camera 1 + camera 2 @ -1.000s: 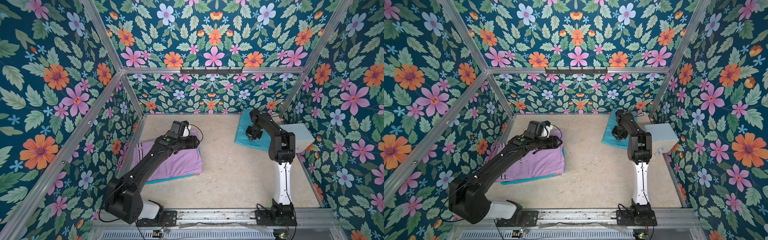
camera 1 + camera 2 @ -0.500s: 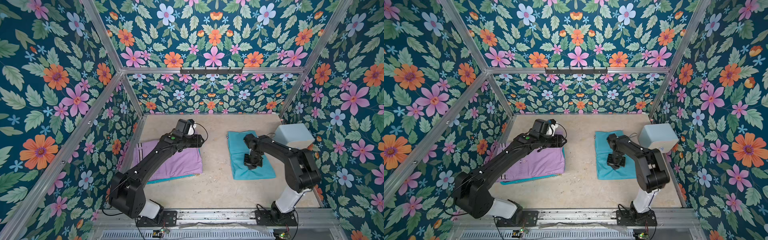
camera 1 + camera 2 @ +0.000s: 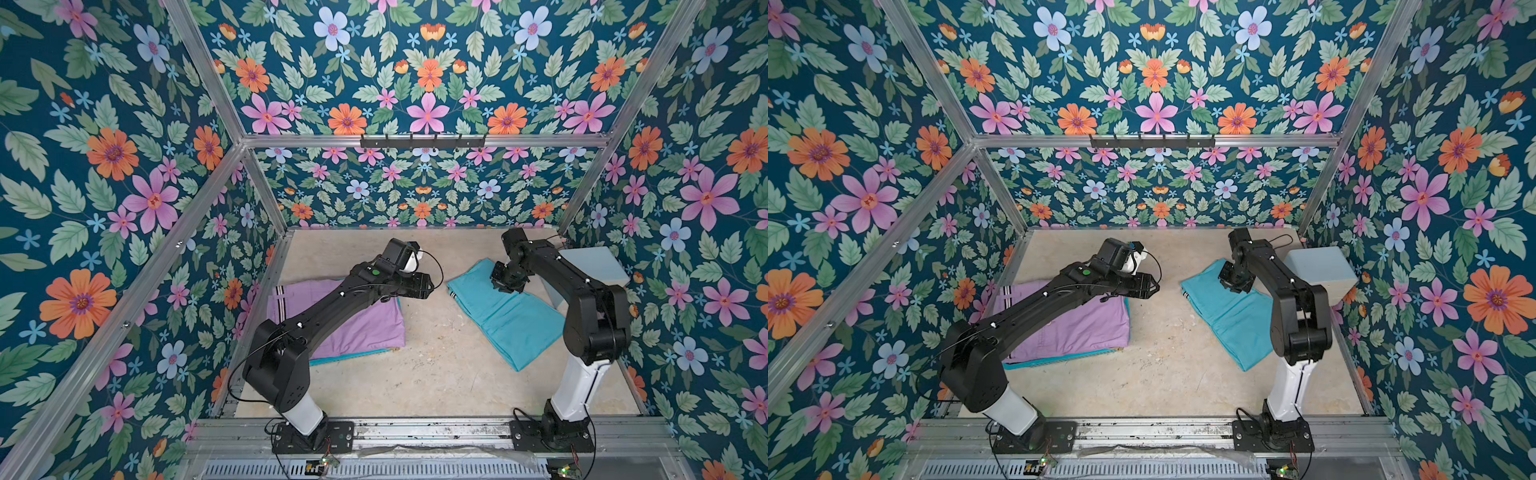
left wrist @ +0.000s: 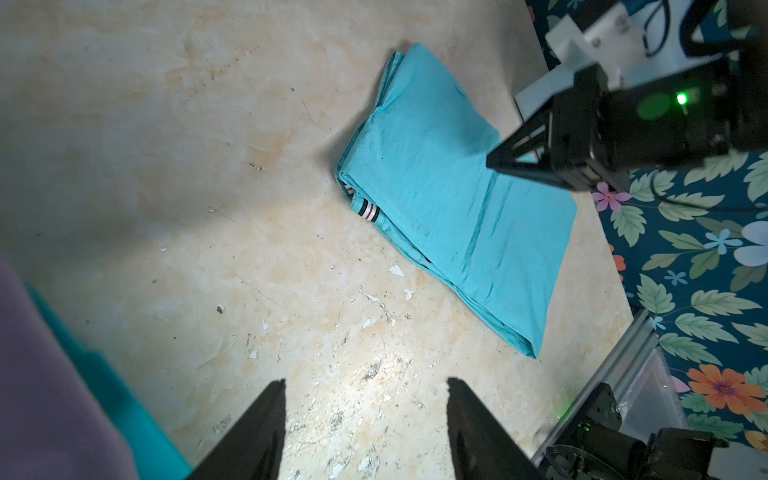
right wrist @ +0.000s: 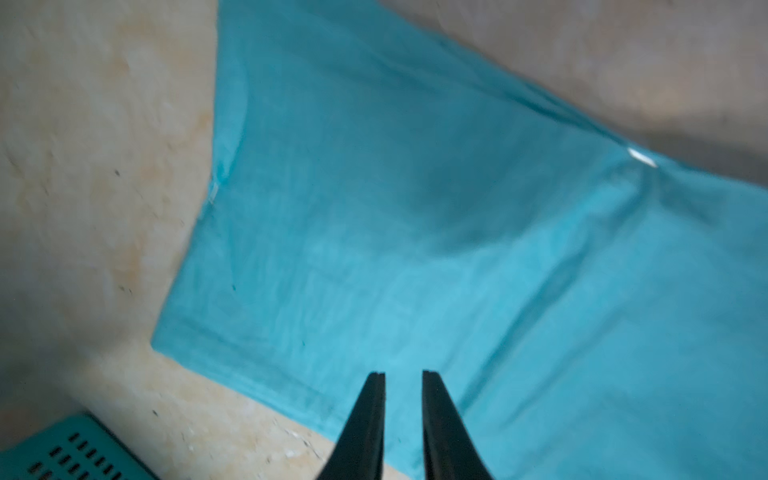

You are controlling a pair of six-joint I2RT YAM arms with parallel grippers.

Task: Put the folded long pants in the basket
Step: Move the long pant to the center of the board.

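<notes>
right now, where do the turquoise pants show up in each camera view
in a top view: the turquoise pants lie right of centre on the table
in a top view: same place
left wrist: across bare table from the left gripper, pants at
right wrist: they fill most of the picture
shared landmark: the right gripper over the pants' far end, in all four views

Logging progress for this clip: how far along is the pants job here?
Done: the lilac pants lie on the basket. In hand: nothing; the right gripper hovers over the turquoise pants, jaws slightly apart, and the left gripper is open. Left: the turquoise pants, lying on the table, must go in.
</notes>
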